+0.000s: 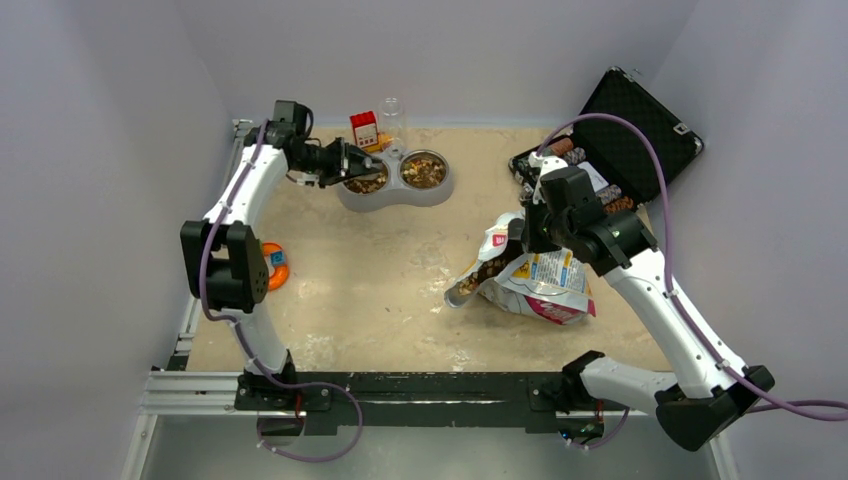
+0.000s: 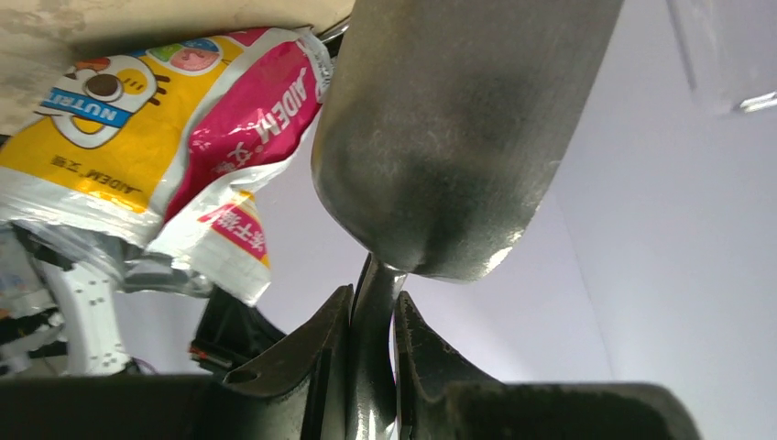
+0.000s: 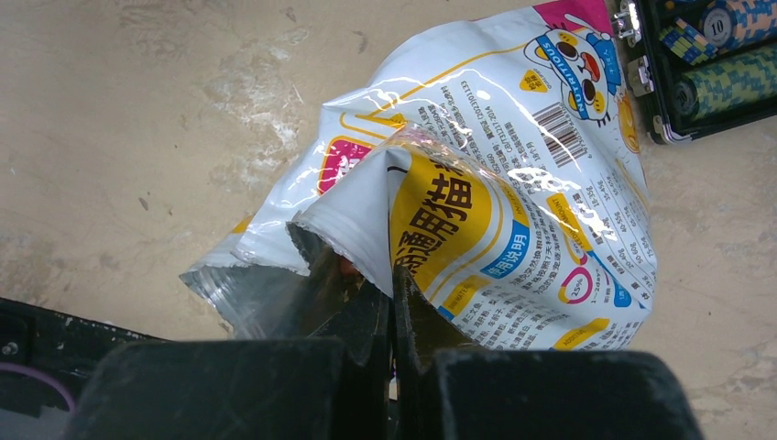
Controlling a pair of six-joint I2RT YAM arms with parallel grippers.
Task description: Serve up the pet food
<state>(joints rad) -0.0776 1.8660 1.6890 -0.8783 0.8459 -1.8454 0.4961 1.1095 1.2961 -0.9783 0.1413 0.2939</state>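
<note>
The pet food, brown kibble, fills both cups of a grey double bowl (image 1: 395, 195): the left cup (image 1: 366, 184) and the right cup (image 1: 424, 171). More kibble (image 1: 486, 268) shows in the open mouth of the white-and-yellow bag (image 1: 540, 280). My left gripper (image 1: 350, 165) is shut on the handle of a metal scoop (image 2: 449, 137), held tilted over the left cup; in the left wrist view the gripper (image 2: 374, 291) clamps the handle and the scoop's inside is hidden. My right gripper (image 1: 518, 235) is shut on the bag's torn top edge (image 3: 366, 229), as the right wrist view (image 3: 394, 270) shows.
An open black case of poker chips (image 1: 625, 140) stands at the back right, close behind the bag. A small red-and-white carton (image 1: 364, 130) and a clear glass (image 1: 392, 115) stand behind the bowl. An orange round object (image 1: 276, 266) lies by the left arm.
</note>
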